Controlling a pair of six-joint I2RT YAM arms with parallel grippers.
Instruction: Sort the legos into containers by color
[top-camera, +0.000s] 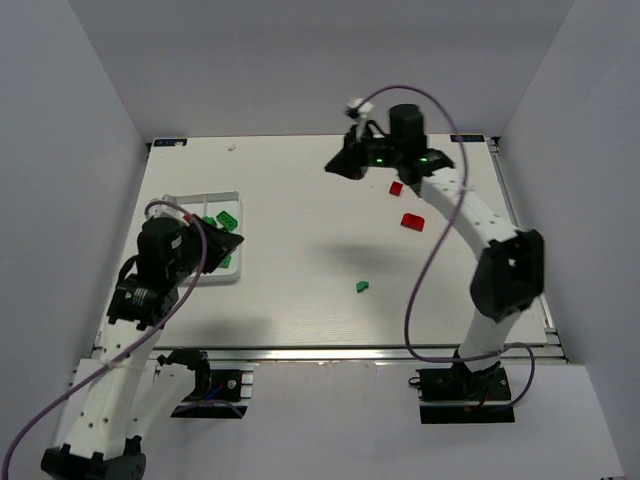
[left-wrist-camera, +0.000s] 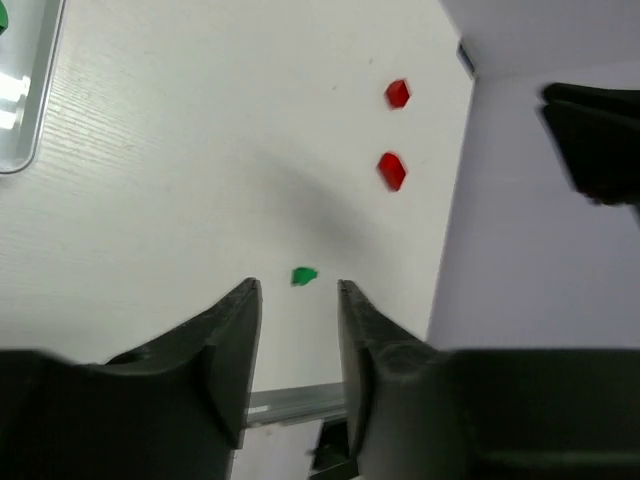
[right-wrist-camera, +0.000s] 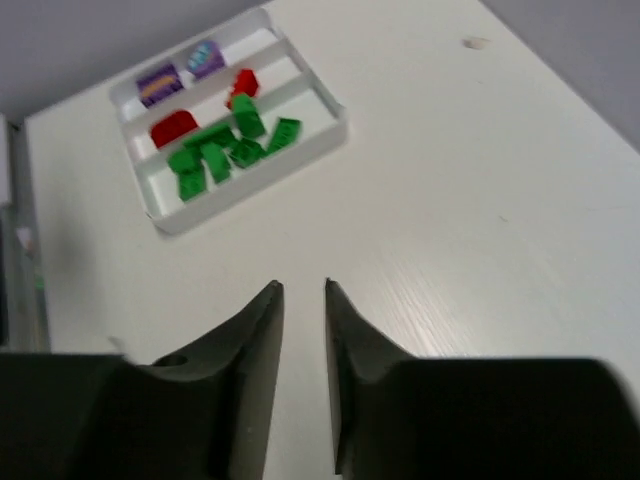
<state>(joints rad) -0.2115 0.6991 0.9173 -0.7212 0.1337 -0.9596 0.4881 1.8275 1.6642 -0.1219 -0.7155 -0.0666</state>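
Note:
The white compartment tray (right-wrist-camera: 255, 180) holds several green legos (right-wrist-camera: 225, 150), red ones (right-wrist-camera: 173, 127) and purple ones (right-wrist-camera: 158, 83) in separate rows. On the table lie a loose green lego (top-camera: 362, 286) (left-wrist-camera: 304, 275) and two red legos (top-camera: 396, 187) (top-camera: 412, 221). My left gripper (top-camera: 225, 245) (left-wrist-camera: 298, 290) hovers at the tray's (top-camera: 200, 195) right edge, jaws apart and empty. High over the far middle of the table, my right gripper (top-camera: 340, 165) (right-wrist-camera: 302, 288) has its jaws drawn close with only a thin slit and nothing between them.
White walls enclose the table on three sides. A metal rail (top-camera: 350, 352) runs along the near edge by the arm bases. A purple cable (top-camera: 425, 270) loops off the right arm. A small white speck (top-camera: 232, 147) lies at the far edge.

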